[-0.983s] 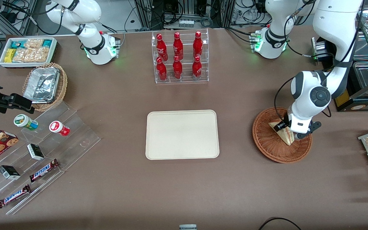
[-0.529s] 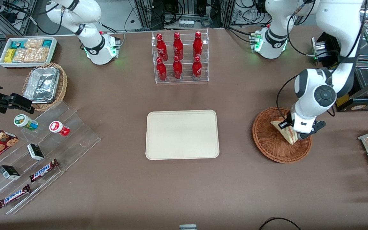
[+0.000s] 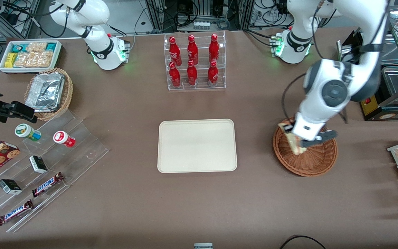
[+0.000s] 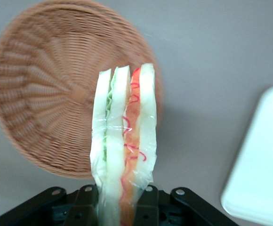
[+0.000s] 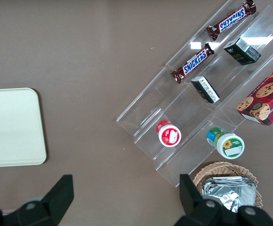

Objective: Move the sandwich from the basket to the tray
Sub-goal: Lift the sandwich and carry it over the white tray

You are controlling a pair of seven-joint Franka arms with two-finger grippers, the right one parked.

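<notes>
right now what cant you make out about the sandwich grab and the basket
- Gripper fingertips: in the left wrist view the sandwich covers where they clamp it.
- Sandwich in the front view: the gripper hides part of it; a long stretch shows.
- Basket: the front view has its rim farthest from the camera covered by the arm; the wrist view has it blurred.
- Tray: cut off by the wrist view's edge.
</notes>
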